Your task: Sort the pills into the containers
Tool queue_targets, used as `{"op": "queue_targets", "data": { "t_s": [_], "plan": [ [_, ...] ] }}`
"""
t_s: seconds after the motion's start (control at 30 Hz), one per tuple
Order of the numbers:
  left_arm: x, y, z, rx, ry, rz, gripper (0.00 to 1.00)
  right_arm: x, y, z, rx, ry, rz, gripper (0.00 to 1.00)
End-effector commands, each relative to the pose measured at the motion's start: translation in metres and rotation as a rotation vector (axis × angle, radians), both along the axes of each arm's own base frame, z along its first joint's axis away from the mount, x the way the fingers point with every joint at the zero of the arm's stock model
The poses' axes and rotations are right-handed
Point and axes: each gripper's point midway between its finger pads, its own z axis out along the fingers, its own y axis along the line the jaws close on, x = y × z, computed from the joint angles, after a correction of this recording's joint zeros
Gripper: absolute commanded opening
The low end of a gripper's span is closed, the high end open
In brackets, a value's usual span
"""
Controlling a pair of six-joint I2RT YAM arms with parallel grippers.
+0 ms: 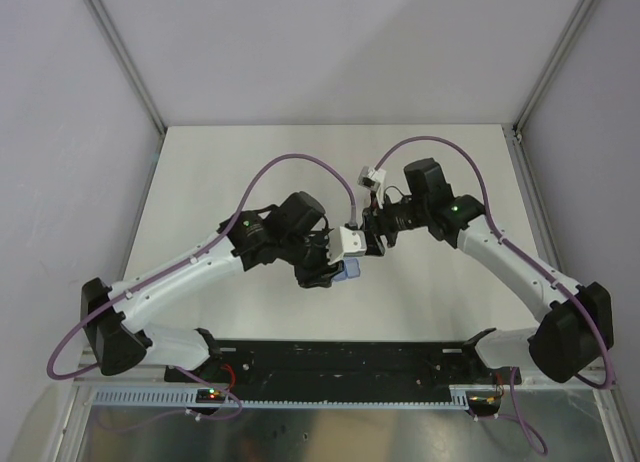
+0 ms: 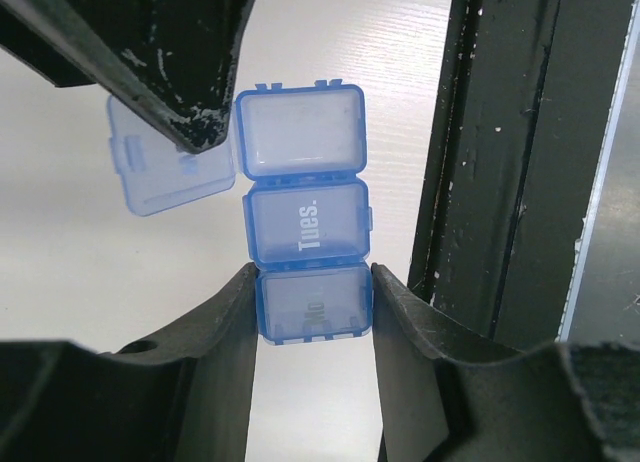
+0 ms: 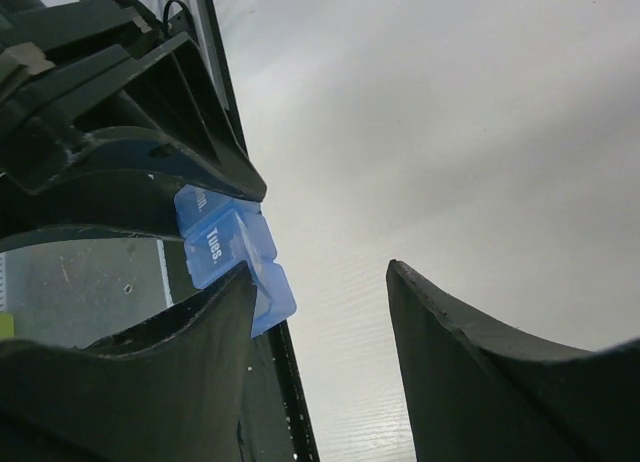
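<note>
My left claw (image 1: pixel 330 272) hangs high over the middle of the white tabletop (image 1: pixel 250 162) in the overhead view, with a bit of the blue strip (image 1: pixel 348 273) showing at its tip. The right claw (image 1: pixel 373 242) points in from the other side, its tip just beside the left one, so the two arms make an arch. From up here I cannot judge either claw's gap. The left wrist camera settles it for that side: my left claw is clamped narrow on the strip, one of its fingers (image 2: pixel 225 322) against each side wall of the nearest of the three compartments, and the strip runs straight away from me. The middle compartment reads "Tues." and its lid is down. An open lid (image 2: pixel 165 172) sticks out to the left beside the far compartment. One dark finger of the right claw reaches in from the upper left, its tip over that lid; I cannot tell whether it touches. A black rail (image 2: pixel 500 152) runs down the right. On the right wrist camera my right claw stands wide, nothing between its fingers (image 3: pixel 480 382). The strip sits just outside the left one, gripped by the dark left claw above.
</note>
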Motion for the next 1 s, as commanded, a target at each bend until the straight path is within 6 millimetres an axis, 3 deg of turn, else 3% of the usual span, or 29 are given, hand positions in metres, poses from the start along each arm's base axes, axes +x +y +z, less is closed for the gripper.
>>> {"op": "queue_targets", "data": {
  "t_s": [0.0,0.43,0.77,0.97],
  "plan": [
    [-0.004,-0.003,0.016,-0.049,-0.038,-0.032,0.00,0.015,0.005,0.018,0.022,-0.051,-0.023,0.60],
    [-0.001,-0.001,0.011,-0.025,-0.062,-0.027,0.00,0.027,0.006,0.013,-0.010,-0.032,-0.052,0.60],
    [0.017,0.007,-0.007,0.034,-0.100,0.024,0.00,0.032,-0.011,0.043,0.051,-0.051,-0.062,0.64],
    [0.042,0.013,-0.017,0.044,-0.089,0.097,0.00,0.045,-0.028,0.049,0.042,-0.093,-0.121,0.67]
  ]
}}
